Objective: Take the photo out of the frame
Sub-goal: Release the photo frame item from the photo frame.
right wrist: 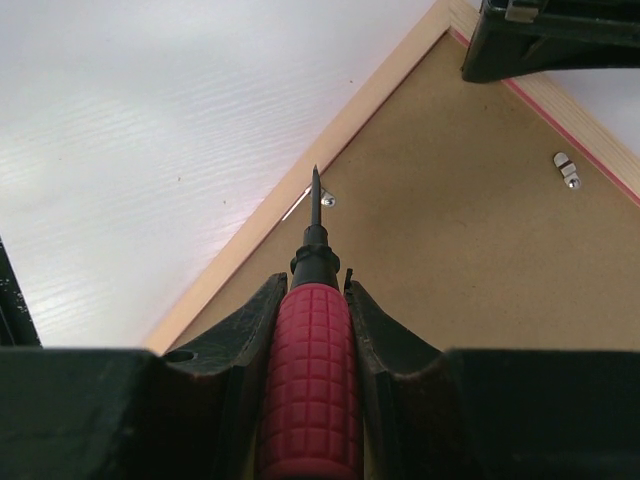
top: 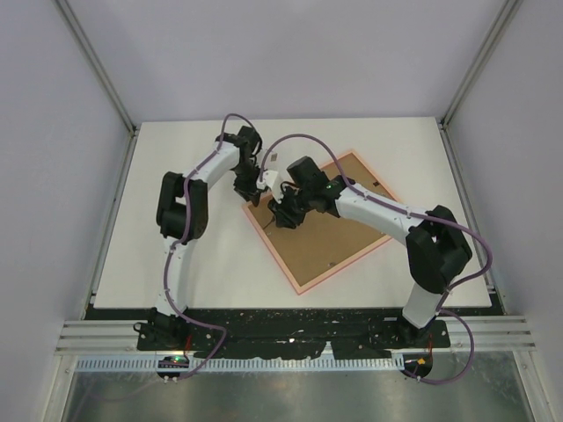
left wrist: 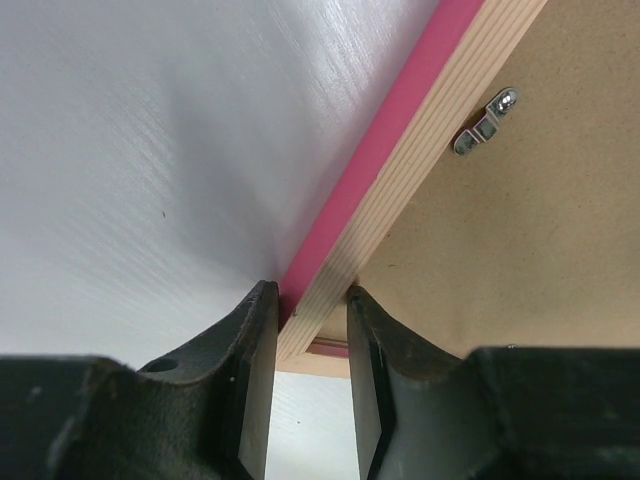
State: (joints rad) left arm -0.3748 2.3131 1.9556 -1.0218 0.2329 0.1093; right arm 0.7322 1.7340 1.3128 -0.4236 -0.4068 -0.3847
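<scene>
The frame (top: 274, 257) lies face down on the table, its pink rim and pale wood back (left wrist: 400, 150) showing. A brown backing board (top: 325, 237) fills it, and the photo is hidden. My left gripper (left wrist: 312, 300) straddles the frame's rail near a corner, with the jaws against both sides of it. In the top view, that gripper (top: 255, 195) sits at the frame's left corner. My right gripper (right wrist: 312, 285) is shut on a red-handled screwdriver (right wrist: 310, 370). The screwdriver tip points at a small metal clip (right wrist: 326, 200) by the frame's inner edge.
Three more metal clips (left wrist: 487, 120) (right wrist: 566, 170) sit on the backing board along the rails. The white table (top: 153, 253) spreads to the left of the frame. Both arms crowd over the frame's left corner, with the left gripper (right wrist: 550, 40) showing in the right wrist view.
</scene>
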